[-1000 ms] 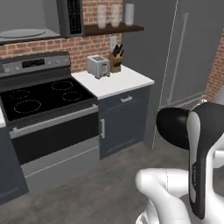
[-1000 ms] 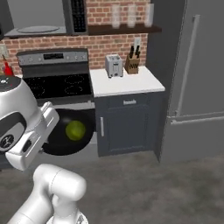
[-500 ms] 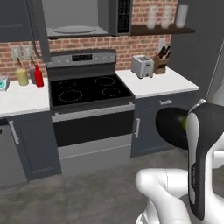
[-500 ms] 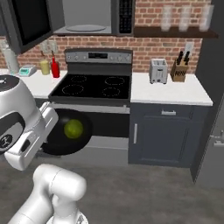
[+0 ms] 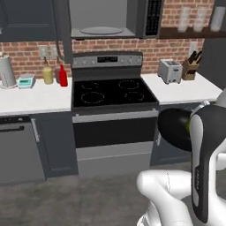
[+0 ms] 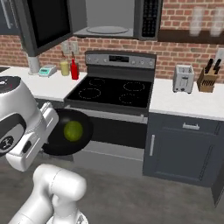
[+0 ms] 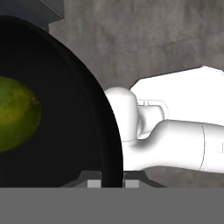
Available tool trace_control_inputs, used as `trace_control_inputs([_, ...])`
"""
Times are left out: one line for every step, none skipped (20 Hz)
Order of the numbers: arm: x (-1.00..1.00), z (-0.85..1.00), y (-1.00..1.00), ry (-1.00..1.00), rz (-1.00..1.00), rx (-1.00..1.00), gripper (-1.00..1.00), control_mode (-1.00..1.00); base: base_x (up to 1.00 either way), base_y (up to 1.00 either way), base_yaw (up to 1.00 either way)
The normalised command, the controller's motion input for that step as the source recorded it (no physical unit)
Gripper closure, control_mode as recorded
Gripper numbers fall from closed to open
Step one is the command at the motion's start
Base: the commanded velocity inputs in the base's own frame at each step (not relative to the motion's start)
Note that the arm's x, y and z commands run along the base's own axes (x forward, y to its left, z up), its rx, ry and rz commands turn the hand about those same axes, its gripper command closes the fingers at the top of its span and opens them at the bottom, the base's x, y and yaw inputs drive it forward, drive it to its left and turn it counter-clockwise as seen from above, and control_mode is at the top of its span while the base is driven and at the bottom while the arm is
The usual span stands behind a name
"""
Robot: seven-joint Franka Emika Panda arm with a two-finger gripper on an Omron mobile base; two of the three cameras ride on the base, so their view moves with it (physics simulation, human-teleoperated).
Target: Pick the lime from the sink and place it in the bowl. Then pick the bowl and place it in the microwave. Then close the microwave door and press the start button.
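— What does the room look like from the base?
— A brick back wall, dark grey cabinets, a grey floor [image 6: 131, 192]. A black stove [image 5: 112, 92] sits in the middle with white tabletop [image 5: 31, 99] on both sides. On the left stretch stand a red bottle [image 5: 63, 76], a yellow bottle [image 5: 47, 75] and a small teal scale [image 5: 26, 81]; on the right a toaster [image 5: 169, 70] and a knife block [image 5: 190, 67].

— And the microwave?
— The microwave [image 6: 114, 17] hangs above the stove, its light cavity showing a round glass turntable [image 6: 107, 30], the button panel on its right. The microwave door [image 6: 43, 24] is swung out to the left.

— Where's the bowl?
— The bowl [image 6: 65, 132] is held in the air in front of the stove, above the level of the tabletop, beside the white arm. The lime [image 6: 73, 130] lies inside it.

— Is the claw holding it?
— Yes. In the hand view the claw [image 7: 113, 181] is pinched on the bowl's rim, one tip on each side of the black wall, with the lime off to the left within the bowl and the floor beyond.
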Motion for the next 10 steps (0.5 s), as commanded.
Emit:
trace_control_inputs([0.0, 0.0, 0.0, 0.0, 0.0, 0.0, 1.0, 1.0, 0.7, 0.11, 0.19])
trace_control_inputs([0.0, 0.0, 0.0, 0.0, 0.0, 0.0, 1.0, 1.0, 0.72, 0.0, 0.19])
trace_control_inputs([0.0, 0.0, 0.0, 0.0, 0.0, 0.0, 1.0, 1.0, 0.67, 0.0, 0.18])
trace_control_inputs([0.0, 0.0, 0.0, 0.0, 0.0, 0.0, 1.0, 1.0, 0.71, 0.0, 0.17])
trace_control_inputs([0.0, 0.0, 0.0, 0.0, 0.0, 0.0, 1.0, 1.0, 0.82, 0.0, 0.15])
trace_control_inputs([0.0, 0.0, 0.0, 0.0, 0.0, 0.0, 1.0, 1.0, 0.91, 0.0, 0.13])
trace_control_inputs([0.0, 0.0, 0.0, 0.0, 0.0, 0.0, 1.0, 1.0, 0.96, 0.0, 0.12])
trace_control_inputs([0.0, 0.0, 0.0, 0.0, 0.0, 0.0, 1.0, 1.0, 0.94, 0.0, 0.12])
trace_control_inputs([0.0, 0.0, 0.0, 0.0, 0.0, 0.0, 1.0, 1.0, 0.87, 0.0, 0.11])
trace_control_inputs([0.0, 0.0, 0.0, 0.0, 0.0, 0.0, 1.0, 1.0, 0.83, 0.0, 0.1])
